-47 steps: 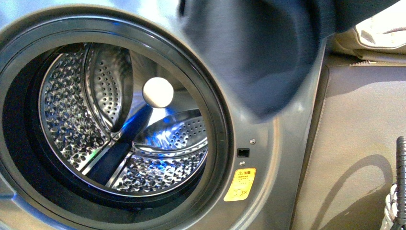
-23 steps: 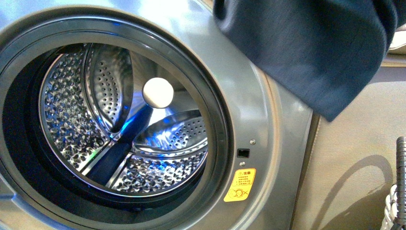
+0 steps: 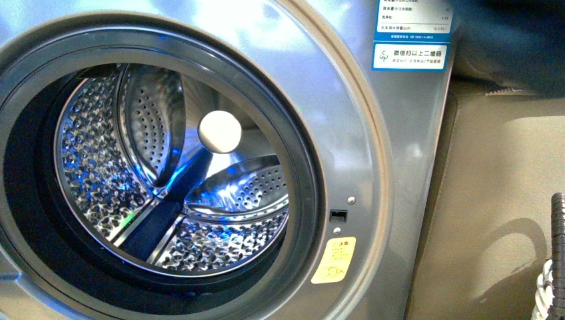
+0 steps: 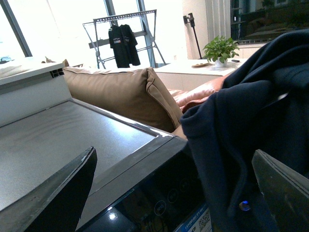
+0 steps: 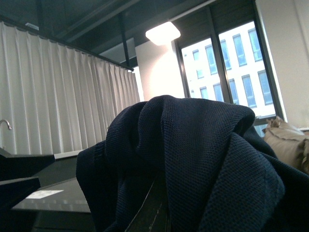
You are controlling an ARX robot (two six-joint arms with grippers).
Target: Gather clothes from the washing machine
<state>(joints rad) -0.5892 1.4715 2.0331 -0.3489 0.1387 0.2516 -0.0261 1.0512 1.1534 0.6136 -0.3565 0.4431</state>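
Washing machine (image 3: pixel 393 173) filling the left and centre of our front view, its round opening uncovered and its steel drum (image 3: pixel 100 153) holding no laundry that we can see. Our dark navy garment (image 3: pixel 513 40) is out of the drum. Only an edge of it shows, in the upper right corner of that frame, above the beige sofa (image 3: pixel 500 173) beside the machine. Our left wrist view shows the left claw (image 4: pixel 174 154) spread wide and holding nothing, above the machine's black top, with the garment hanging close beside it. Our right wrist view shows the same garment heaped over the right claw (image 5: pixel 153 212). Cloth hides the fingers, so we cannot tell whether they pinch it, though we judge this arm is carrying it. We judge the pulling-out done. What is left is to set the garment down somewhere; a bit of woven basket (image 3: pixel 546 287) shows at the lower right edge of the front view.
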